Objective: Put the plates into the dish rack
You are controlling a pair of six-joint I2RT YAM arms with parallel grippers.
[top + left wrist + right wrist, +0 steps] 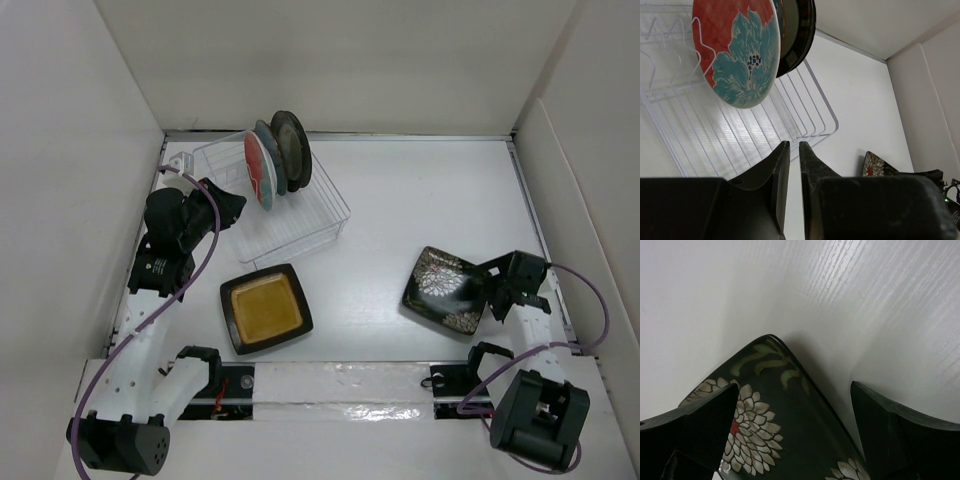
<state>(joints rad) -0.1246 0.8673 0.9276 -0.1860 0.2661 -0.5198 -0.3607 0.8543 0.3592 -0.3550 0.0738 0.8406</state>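
Observation:
The clear wire dish rack (pixel 300 222) stands at the back left. Three round plates stand upright in it: red-patterned (pixel 258 172), teal (pixel 268 152) and black gold-rimmed (pixel 293 148). My left gripper (pixel 236 208) is shut and empty at the rack's left side; its wrist view shows the red plate (pixel 735 50) above the rack wires (pixel 730 140). The square dark-brown amber-centred plate (pixel 265 308) lies flat at front left. My right gripper (pixel 488 290) is open, its fingers either side of the square black floral plate (pixel 443 288) (pixel 790 435). No cream plate shows.
White walls close the table in on the left, back and right. The arm bases and purple cables sit along the near edge. The floral plate also shows far off in the left wrist view (pixel 874 165).

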